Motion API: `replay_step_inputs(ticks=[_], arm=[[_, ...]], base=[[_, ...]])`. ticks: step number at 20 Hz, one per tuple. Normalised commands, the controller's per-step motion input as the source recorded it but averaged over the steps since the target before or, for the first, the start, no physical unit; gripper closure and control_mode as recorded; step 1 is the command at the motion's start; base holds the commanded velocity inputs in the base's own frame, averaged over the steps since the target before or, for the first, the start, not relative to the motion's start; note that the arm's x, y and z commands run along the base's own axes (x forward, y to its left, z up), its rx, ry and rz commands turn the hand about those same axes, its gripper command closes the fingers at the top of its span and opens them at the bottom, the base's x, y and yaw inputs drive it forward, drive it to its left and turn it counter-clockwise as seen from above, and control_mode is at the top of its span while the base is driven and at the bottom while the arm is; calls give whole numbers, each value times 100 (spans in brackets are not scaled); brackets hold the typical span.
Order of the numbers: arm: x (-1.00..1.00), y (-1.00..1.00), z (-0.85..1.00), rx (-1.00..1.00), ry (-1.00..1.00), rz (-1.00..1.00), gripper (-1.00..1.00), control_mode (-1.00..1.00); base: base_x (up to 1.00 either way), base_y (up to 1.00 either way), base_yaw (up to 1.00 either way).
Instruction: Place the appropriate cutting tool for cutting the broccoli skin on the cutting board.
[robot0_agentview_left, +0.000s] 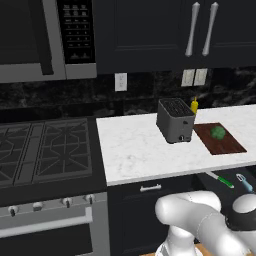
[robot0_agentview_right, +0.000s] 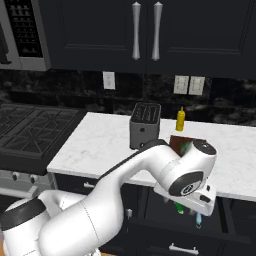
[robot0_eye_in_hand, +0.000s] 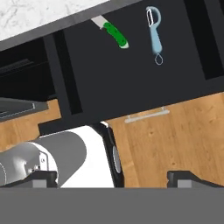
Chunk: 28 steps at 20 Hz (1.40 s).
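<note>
The cutting tool (robot0_eye_in_hand: 114, 34), a light blue peeler, lies in an open dark drawer (robot0_eye_in_hand: 131, 74) below the counter edge; it also shows as the light blue tool (robot0_agentview_left: 222, 180) in the left base view. The dark reddish cutting board (robot0_agentview_left: 220, 139) lies on the counter right of the toaster, and the broccoli (robot0_agentview_left: 218, 132) sits on it. My gripper (robot0_eye_in_hand: 116, 179) hangs over the drawer, well short of the tool. Its fingertips (robot0_eye_in_hand: 188, 177) stand wide apart with nothing between them.
The light blue peeler (robot0_eye_in_hand: 154, 33) lies beside a green tool in the drawer. A grey toaster (robot0_agentview_left: 175, 121) and a yellow bottle (robot0_agentview_left: 194, 105) stand at the back of the white counter (robot0_agentview_left: 135, 145). The stove (robot0_agentview_left: 45, 150) is to the left. Wooden floor (robot0_eye_in_hand: 175, 140) lies below the drawer front.
</note>
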Motion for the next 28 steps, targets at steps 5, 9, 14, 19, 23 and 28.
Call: replay_step_inputs(ticks=[5,9,14,19,23,28], arm=[[0,0,-31,0,3,2,-100,-100],[6,0,-33,0,0,5,-100,-100],[28,-4,-30,-2,0,4,-100,-100],[39,-22,-20,-1,0,7,-100,-100],[41,-14,-39,0,1,9,-100,-100],[33,-1,-45,0,0,8,-100,-100]], base=[[0,0,0],[0,0,0],[0,0,0],[0,0,0],[0,0,0],[0,0,0]])
